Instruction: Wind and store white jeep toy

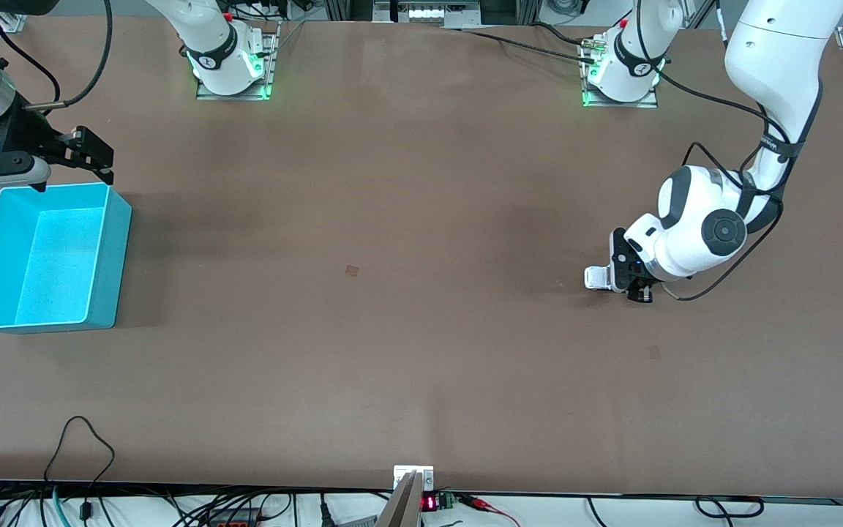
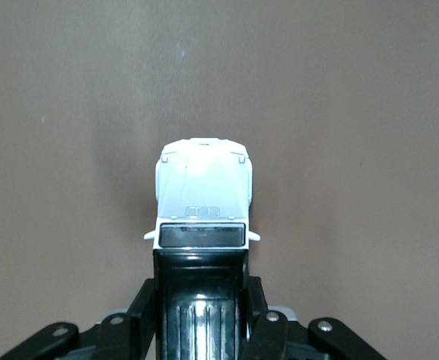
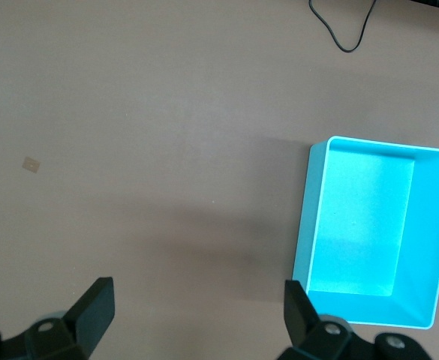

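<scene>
On my front view I start at the right arm's end of the table (image 1: pixel 421 351), where the turquoise bin (image 1: pixel 118 249) sits with nothing in it. The right gripper (image 1: pixel 92 155) waits above the bin's upper rim, fingers (image 3: pixel 91 311) spread wide and gripping nothing. Moving across the bare brown surface to the left arm's end, I see the left gripper (image 1: pixel 623 282) down low at the table, clamped on the white jeep toy (image 1: pixel 596 277). My left wrist view shows the jeep's white hood sticking out past the fingers (image 2: pixel 268 330), black rear bed between them.
</scene>
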Motion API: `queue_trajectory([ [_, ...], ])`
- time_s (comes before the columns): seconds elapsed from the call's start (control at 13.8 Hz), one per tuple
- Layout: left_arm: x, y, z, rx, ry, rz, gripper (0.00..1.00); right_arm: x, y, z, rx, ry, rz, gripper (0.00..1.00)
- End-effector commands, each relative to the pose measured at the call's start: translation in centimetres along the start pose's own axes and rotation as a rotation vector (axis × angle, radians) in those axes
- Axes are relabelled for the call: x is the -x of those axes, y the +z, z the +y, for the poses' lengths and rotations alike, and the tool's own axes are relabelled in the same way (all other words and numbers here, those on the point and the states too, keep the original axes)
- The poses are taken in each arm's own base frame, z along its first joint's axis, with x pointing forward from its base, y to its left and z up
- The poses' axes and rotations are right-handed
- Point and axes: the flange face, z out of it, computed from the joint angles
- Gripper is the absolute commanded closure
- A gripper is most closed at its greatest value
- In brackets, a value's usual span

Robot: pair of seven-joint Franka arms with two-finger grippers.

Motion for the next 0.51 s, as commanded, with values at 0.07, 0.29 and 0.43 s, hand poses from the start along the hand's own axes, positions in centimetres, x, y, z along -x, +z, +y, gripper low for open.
queue_trajectory([
  [0.07, 3.8, 2.3, 0.6, 0.061, 0.014, -0.079, 0.83, 0.4, -0.7, -0.1, -0.001, 0.012, 0.011, 0.0],
  [0.29, 7.6, 2.4, 0.7, 0.064, 0.007, -0.118, 0.83, 0.3, -0.7, -0.1, -0.004, 0.012, 0.013, 0.0],
  [0.43, 10.2, 2.5, 0.7, 0.06, 0.016, -0.154, 0.83, 0.3, -0.7, 0.0, -0.002, 0.013, 0.012, 0.0],
])
